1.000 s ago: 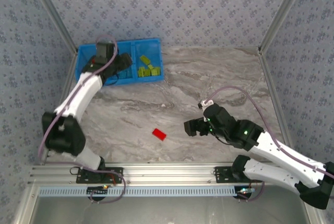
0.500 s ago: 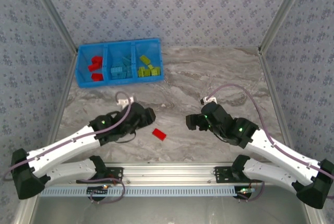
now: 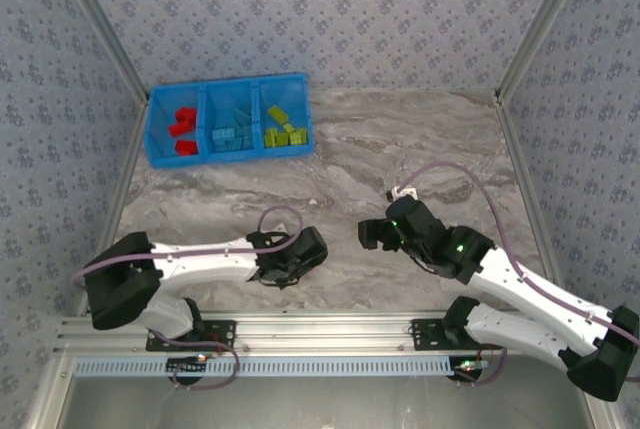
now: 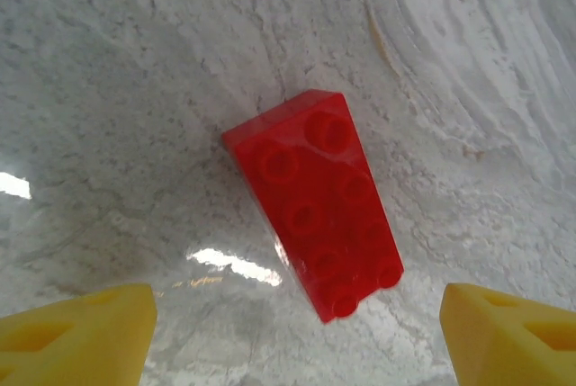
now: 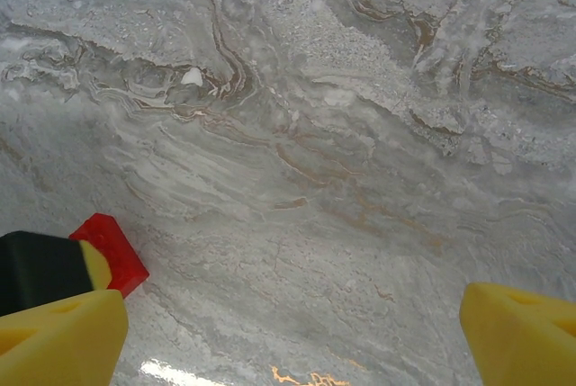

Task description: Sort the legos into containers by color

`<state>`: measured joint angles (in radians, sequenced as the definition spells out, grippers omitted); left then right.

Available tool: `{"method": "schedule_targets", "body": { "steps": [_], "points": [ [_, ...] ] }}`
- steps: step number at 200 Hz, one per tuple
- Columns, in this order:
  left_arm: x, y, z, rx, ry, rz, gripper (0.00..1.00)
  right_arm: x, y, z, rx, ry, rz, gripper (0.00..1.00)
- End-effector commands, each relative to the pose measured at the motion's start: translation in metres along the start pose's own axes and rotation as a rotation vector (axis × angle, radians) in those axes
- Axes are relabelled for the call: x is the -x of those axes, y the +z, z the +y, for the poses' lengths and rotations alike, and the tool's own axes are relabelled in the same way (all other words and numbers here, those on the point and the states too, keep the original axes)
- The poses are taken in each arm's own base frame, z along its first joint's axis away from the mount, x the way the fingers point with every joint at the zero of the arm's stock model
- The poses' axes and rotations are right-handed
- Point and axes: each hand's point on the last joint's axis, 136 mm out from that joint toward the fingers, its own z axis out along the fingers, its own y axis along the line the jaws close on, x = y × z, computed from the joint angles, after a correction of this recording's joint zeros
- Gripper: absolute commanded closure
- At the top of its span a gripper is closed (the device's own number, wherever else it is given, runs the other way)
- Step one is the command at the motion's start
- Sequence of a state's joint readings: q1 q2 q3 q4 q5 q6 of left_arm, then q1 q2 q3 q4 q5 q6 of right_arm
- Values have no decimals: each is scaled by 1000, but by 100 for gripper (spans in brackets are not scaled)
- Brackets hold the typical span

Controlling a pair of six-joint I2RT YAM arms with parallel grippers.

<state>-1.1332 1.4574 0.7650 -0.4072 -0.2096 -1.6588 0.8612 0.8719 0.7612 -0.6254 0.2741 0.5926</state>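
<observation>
- The left tool [image 4: 292, 341] is held wide. Its two yellow fingertips [image 4: 76, 336] are seen at the lower corners of the left wrist view, well apart, and nothing is gripped.
- A red lego [image 4: 315, 215] is laid flat on the marbled tabletop [image 4: 135, 89], studs up. It lies just ahead of the gap between those fingertips, is touched by neither, and is turned somewhat askew.
- From above, this lego is covered by the head of the left tool, which is pointed down at the near middle of the tabletop.
- The left arm [image 3: 190, 264] is stretched low from its base, reaching rightward along the near edge.
- The right tool [image 5: 292, 336] is also spread wide and empty, its fingertips cut off at the lower corners of the right wrist view.
- In that view a corner of the red lego is caught at the lower left. The rest is hidden behind a dark part of the left tool.
- The right arm [image 3: 500, 274] is extended from the near right corner, with its tool aimed leftward and kept apart from the left tool.
- The blue bin [image 3: 228, 82] is placed at the far left, well apart from both tools.
- Red legos [image 3: 181, 124] are held in its left container and lime green ones [image 3: 280, 131] in the right.
- Light blue ones [image 3: 232, 133] are held in the middle container. They blend with the plastic, so a count cannot be made.
</observation>
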Motion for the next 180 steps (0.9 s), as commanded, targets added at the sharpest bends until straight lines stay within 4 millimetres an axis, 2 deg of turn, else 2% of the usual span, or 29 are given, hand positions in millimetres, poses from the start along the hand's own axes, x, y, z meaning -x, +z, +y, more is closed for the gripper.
{"method": "schedule_targets", "body": {
  "steps": [1,25,46,85,102,125,142,155,169,180],
  "points": [
    [9,10,-11,0,-35,19,19,-4,-3,-12,-29,34,-3,2],
    [17,19,-7,39,11,15,26,-6,-5,-17,-38,43,-4,2],
    [16,23,-5,62,45,28,33,-8,-4,-19,-37,51,2,2],
    [9,29,8,99,53,71,55,-13,-2,-13,2,21,26,2],
    [11,28,12,105,59,71,62,-21,-1,0,72,-52,73,2],
    [20,21,14,97,67,53,68,-33,-8,39,290,-140,147,2],
    [32,10,10,68,80,19,71,-41,-13,55,370,-174,188,2],
    [47,-2,5,49,90,-20,72,-32,-15,63,382,-184,153,2],
    [72,-17,0,18,76,-58,72,-23,-16,64,365,-176,113,2],
    [99,-33,-2,-7,59,-105,72,-13,-19,65,359,-162,71,2]
  ]
}}
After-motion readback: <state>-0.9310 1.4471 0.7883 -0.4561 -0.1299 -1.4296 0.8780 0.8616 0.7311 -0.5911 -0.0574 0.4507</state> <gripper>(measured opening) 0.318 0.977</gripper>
